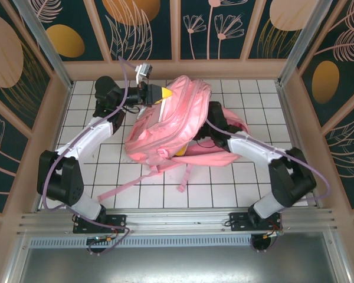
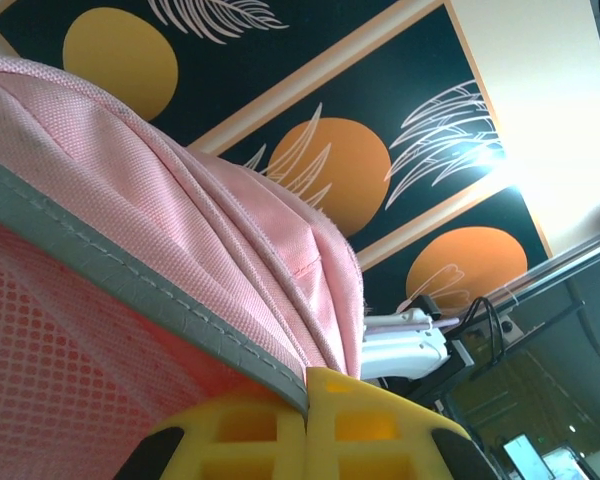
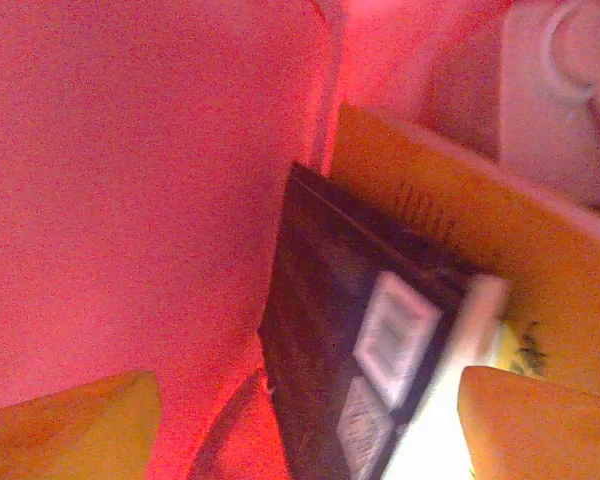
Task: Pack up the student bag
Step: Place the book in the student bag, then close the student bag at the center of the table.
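Observation:
The pink student bag [image 1: 168, 121] lies on the white tiled table [image 1: 106, 171], its long straps [image 1: 143, 180] trailing toward the near edge. My left gripper [image 1: 156, 94] is at the bag's far upper edge. In the left wrist view its yellow fingers [image 2: 380, 435] are shut on the bag's grey-trimmed rim [image 2: 130, 275]. My right arm [image 1: 248, 144] reaches into the bag from the right. Inside, under red light, my right gripper [image 3: 305, 430] stands open, its yellow fingers [image 3: 70, 425] wide apart. A dark flat item with white labels [image 3: 330, 330] lies just ahead of them against a yellowish item [image 3: 480, 230].
Wood-framed walls with dark patterned panels [image 1: 147, 29] close the table on three sides. A metal rail [image 1: 177, 221] runs along the near edge by the arm bases. A small yellow thing [image 1: 180, 151] peeks out at the bag's near side.

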`<control>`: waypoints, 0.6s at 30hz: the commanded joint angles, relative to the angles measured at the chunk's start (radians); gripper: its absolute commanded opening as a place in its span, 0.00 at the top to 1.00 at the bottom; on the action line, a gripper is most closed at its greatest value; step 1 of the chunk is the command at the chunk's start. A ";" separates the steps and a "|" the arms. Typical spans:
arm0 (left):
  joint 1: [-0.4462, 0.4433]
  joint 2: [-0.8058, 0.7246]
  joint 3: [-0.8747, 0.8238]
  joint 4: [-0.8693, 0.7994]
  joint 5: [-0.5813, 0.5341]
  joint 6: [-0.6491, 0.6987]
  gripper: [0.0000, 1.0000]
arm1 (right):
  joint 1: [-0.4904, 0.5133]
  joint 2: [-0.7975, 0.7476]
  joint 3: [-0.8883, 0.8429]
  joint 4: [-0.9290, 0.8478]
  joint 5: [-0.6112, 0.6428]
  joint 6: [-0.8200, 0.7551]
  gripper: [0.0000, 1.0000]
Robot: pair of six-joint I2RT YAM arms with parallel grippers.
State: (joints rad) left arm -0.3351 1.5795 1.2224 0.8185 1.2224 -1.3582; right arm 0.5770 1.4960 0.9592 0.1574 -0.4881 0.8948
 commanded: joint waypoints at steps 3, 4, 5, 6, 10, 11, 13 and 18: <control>-0.004 -0.070 0.040 0.197 -0.061 0.057 1.00 | -0.078 -0.243 -0.088 -0.001 0.031 -0.071 0.25; -0.004 -0.072 0.039 0.193 -0.061 0.060 1.00 | -0.098 -0.284 -0.103 -0.014 0.035 -0.076 0.27; -0.004 -0.072 0.036 0.185 -0.060 0.068 1.00 | -0.125 -0.330 -0.116 -0.042 0.039 -0.089 0.29; -0.003 -0.075 0.032 0.174 -0.060 0.077 1.00 | -0.150 -0.373 -0.116 -0.090 0.059 -0.112 0.30; -0.003 -0.095 0.025 0.063 -0.060 0.170 1.00 | -0.205 -0.509 -0.052 -0.379 0.323 -0.264 0.34; -0.003 -0.100 0.025 0.018 -0.061 0.202 1.00 | -0.218 -0.535 -0.035 -0.456 0.426 -0.290 0.34; -0.003 -0.107 0.030 -0.099 -0.071 0.285 1.00 | -0.244 -0.581 -0.030 -0.553 0.614 -0.320 0.32; -0.004 -0.102 0.059 -0.417 -0.103 0.465 1.00 | -0.333 -0.574 -0.128 -0.583 0.661 -0.363 0.26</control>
State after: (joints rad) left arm -0.3424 1.5322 1.2205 0.5133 1.1740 -1.0607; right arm 0.2783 0.8829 0.8818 -0.3096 0.0731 0.5964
